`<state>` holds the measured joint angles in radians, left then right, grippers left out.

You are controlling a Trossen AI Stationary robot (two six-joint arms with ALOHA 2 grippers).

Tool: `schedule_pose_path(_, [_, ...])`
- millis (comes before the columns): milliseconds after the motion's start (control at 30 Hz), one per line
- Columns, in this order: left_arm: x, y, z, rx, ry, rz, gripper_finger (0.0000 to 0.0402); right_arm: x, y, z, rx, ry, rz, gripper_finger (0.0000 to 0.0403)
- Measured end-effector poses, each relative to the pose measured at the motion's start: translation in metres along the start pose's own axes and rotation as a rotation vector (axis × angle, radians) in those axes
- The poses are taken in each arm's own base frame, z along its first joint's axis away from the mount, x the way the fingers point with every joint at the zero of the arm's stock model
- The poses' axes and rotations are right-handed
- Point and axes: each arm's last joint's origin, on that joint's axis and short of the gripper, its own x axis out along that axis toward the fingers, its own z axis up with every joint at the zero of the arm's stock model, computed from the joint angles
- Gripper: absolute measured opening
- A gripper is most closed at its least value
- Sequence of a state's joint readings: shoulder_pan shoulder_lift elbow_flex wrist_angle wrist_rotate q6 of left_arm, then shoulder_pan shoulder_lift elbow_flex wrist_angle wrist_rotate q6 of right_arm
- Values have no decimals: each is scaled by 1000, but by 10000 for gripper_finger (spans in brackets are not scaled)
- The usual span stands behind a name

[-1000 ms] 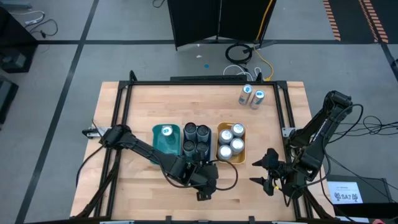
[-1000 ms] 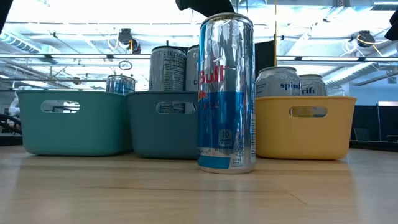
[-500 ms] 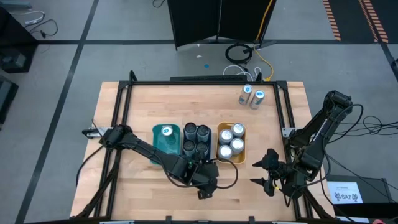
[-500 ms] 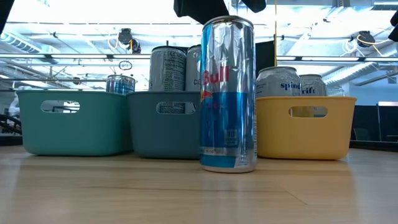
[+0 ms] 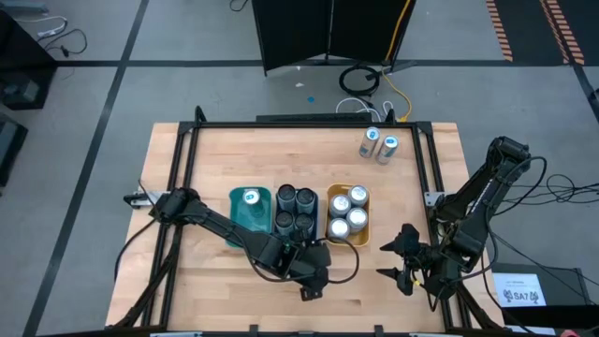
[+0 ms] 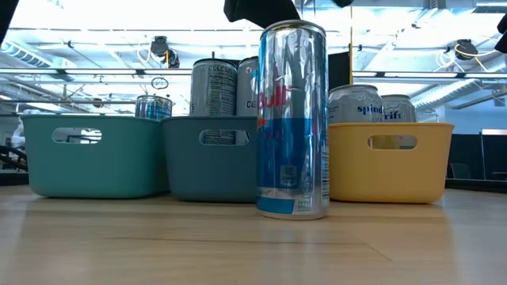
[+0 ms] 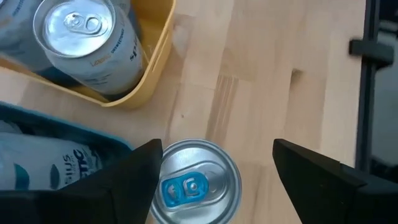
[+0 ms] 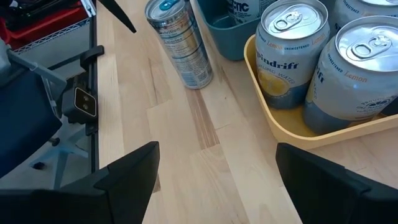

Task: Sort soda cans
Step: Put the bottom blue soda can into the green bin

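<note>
— Teal, grey-blue and yellow trays are already holding sorted soda cans (image 5: pixel 306 198); how much is remaining?

— Three: the left pincer (image 7: pixel 211 180), wide, is straddling a blue-tabbed can (image 7: pixel 194 182) on the counter (image 5: pixel 215 159); two (image 5: pixel 378 145) are waiting at the far corner. The right pincer (image 8: pixel 216 168), wide, is idling.

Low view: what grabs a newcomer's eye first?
A tall silver-and-blue Red Bull can stands upright on the wooden table, in front of the three bins. Straight above it hangs the left gripper, fingers open either side of the can's blue tab. Behind stand the teal bin, the blue-grey bin and the yellow bin with Spindrift cans.
</note>
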<state>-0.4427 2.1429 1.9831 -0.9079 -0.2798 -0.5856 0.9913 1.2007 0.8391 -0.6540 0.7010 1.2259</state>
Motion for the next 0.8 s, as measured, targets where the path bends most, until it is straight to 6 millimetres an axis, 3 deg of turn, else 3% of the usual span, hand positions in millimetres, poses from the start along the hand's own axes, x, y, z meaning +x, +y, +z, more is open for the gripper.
schedule_pose_path(133, [0, 0, 2, -94, -10, -8, 315, 0, 0, 0, 9, 0, 1, 313])
schedule_pose_path(800, [4, 6, 11, -174, -76, 12, 331, 0, 4, 1, 14, -4, 36, 313])
